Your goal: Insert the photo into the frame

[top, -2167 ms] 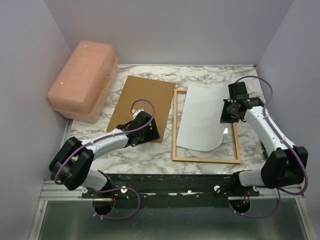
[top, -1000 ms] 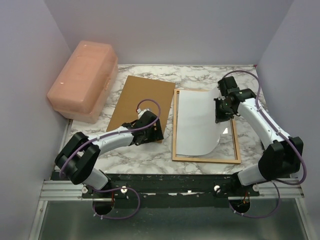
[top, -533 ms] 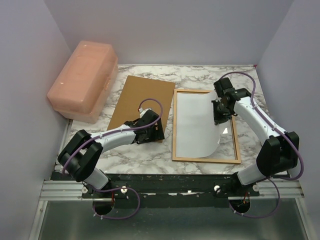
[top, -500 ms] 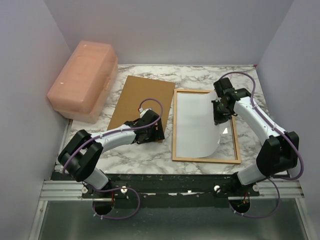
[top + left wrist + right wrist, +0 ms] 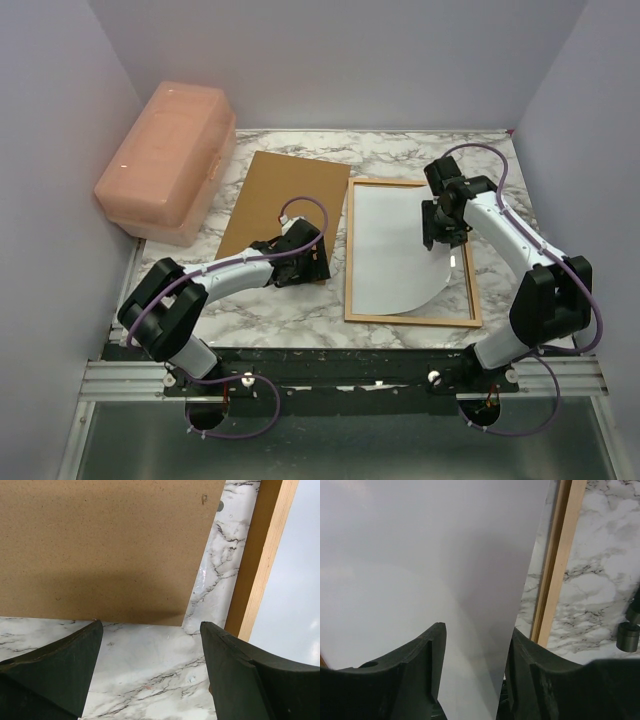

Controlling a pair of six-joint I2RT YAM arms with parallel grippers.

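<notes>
Here the right gripper has its jaws apart, and the right edge of the photo runs through the gap between them. Whether either finger touches the sheet cannot be told. The photo shows only its blank white side. It lies within the frame, its far edge along the far rail, while its near right part looks curved rather than flat. The gripper sits over the photo's right side, just inside the frame's right rail.

The left gripper has its jaws wide apart with nothing between them. It hangs low over the table, at the near right corner of the board and just left of the frame's left rail. The board lies flat beside the frame. A pink box stands at the far left, well apart from the frame.
</notes>
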